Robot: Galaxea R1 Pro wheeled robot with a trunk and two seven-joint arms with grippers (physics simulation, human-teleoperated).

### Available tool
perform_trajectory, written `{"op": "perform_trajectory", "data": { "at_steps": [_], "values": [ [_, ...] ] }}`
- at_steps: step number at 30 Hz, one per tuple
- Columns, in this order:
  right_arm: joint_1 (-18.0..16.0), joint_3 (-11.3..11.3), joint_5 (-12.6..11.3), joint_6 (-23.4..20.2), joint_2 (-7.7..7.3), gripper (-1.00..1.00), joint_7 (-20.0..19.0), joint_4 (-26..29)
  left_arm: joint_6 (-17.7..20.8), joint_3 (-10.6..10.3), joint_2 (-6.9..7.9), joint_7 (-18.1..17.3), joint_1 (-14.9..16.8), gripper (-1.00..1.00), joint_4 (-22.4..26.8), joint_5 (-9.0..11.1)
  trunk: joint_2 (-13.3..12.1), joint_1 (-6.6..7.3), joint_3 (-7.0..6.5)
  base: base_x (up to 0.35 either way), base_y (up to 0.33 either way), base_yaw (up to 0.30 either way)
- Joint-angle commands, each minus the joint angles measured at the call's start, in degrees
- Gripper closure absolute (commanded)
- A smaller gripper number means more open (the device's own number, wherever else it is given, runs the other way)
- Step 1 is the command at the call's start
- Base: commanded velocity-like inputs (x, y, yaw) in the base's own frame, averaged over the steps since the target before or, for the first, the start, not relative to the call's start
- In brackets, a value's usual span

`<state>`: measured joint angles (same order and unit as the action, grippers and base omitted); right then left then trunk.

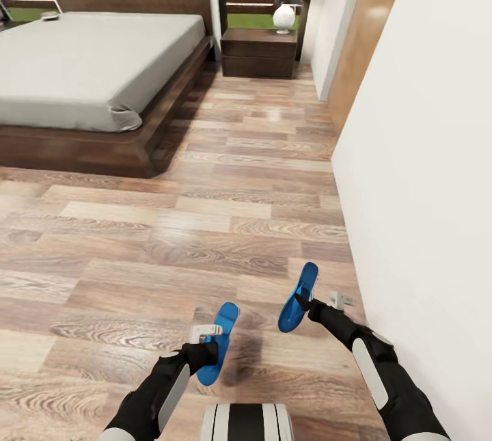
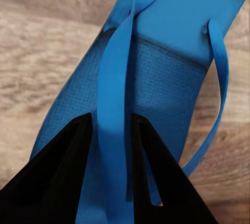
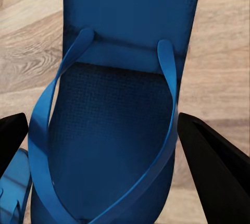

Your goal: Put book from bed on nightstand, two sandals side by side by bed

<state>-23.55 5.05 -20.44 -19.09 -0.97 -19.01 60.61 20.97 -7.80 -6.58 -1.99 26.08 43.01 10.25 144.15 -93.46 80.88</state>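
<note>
1. Head view showed both arms low above the wood-plank floor (image 1: 205, 222), each carrying one blue sandal; the bed (image 1: 89, 65) and the nightstand (image 1: 258, 51) were well ahead.
2. The left gripper (image 1: 205, 340) was closed on the strap of the left sandal (image 1: 217, 351); the left wrist view showed its fingers (image 2: 57, 177) pinching that strap.
3. The right gripper (image 1: 307, 305) carried the right sandal (image 1: 298, 297); its fingers (image 3: 213, 166) stood at the sole's edges, contact unclear.
4. The sandal step seemed in hand. Next, probably drive to the bed and lay both down side by side. A small object (image 1: 49, 16) lay on the far mattress, perhaps the book
</note>
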Motion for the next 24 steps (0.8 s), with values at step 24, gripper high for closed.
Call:
{"op": "perform_trajectory", "data": {
  "at_steps": [24],
  "values": [
    [0.0, 0.1, -0.5, -0.5, 0.0, 1.0, -0.2, 0.0, 0.3, 0.0, -0.02, 0.0, 0.0, 1.0, 0.1, 0.5, -0.2, 0.37, -3.06, 0.0, 0.0, 0.256]
  ]
}}
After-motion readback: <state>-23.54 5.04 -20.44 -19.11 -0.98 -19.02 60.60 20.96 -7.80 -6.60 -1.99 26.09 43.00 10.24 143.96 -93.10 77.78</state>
